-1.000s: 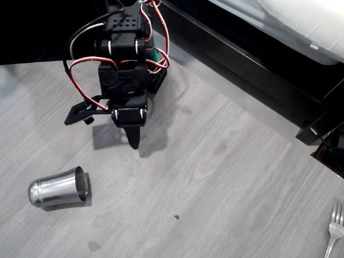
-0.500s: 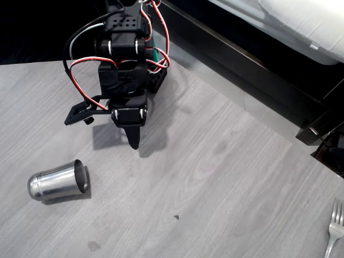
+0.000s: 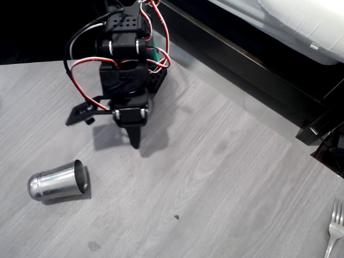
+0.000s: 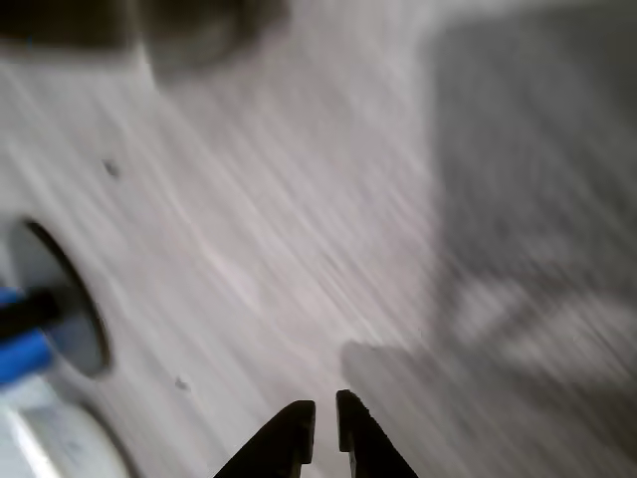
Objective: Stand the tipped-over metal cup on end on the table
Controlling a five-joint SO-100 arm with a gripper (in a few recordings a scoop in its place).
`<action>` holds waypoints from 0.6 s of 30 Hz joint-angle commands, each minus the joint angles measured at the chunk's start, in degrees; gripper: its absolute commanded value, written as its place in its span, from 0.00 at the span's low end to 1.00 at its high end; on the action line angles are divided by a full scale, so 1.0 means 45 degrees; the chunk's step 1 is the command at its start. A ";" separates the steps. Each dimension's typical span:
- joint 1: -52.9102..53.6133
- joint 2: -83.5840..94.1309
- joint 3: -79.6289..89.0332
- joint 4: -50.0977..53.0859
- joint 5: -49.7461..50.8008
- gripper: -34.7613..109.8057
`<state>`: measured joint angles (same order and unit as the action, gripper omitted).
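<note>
Lying tipped on the table (image 3: pixel 215 177), the metal cup (image 3: pixel 57 180) looks empty; end effector (image 3: pixel 134 143) closed.

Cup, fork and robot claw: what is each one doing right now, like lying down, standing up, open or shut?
metal cup: lying on its side on the table, rim towards the right in the overhead view, nothing touching it.
gripper: shut and empty, apart from the cup.
fork: lying flat at the table's lower right in the overhead view.
</note>
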<state>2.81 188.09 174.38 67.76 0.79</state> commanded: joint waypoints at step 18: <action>0.6836 -2.1445 -2.1074 0.3789 -0.6113 0.26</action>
<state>29.36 108.37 95.71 78.49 -24.17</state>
